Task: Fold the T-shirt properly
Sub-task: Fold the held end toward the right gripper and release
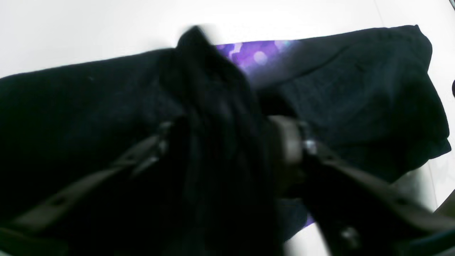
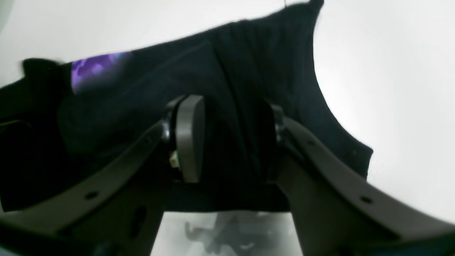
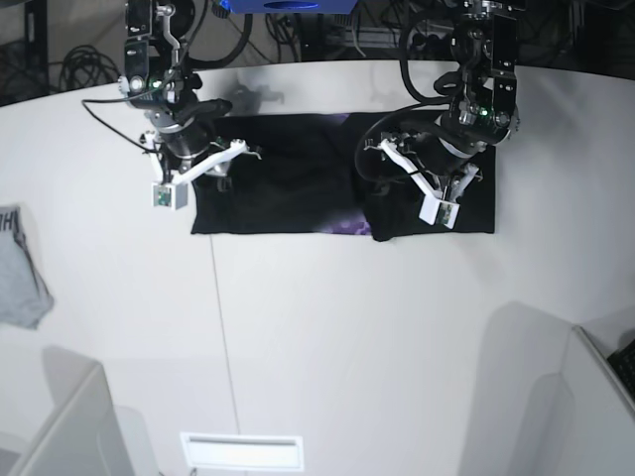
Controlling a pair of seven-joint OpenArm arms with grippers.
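Observation:
The black T-shirt (image 3: 298,178) lies as a long folded band across the far part of the white table (image 3: 347,347). Purple print shows at its edges (image 1: 256,55) (image 2: 96,65). My left gripper (image 1: 222,142) (image 3: 427,164) is over the band's right half. Its jaws stand apart and open, with a blurred ridge of black cloth rising between them. My right gripper (image 2: 231,138) (image 3: 220,164) is at the band's left end, part open over a pleated bunch of the T-shirt (image 2: 249,53). That cloth lies on the table below the pads.
A small grey garment (image 3: 20,268) lies at the table's left edge. Grey panels stand at the near left (image 3: 60,426) and near right (image 3: 536,397) corners. Cables and arm bases crowd the back edge (image 3: 298,30).

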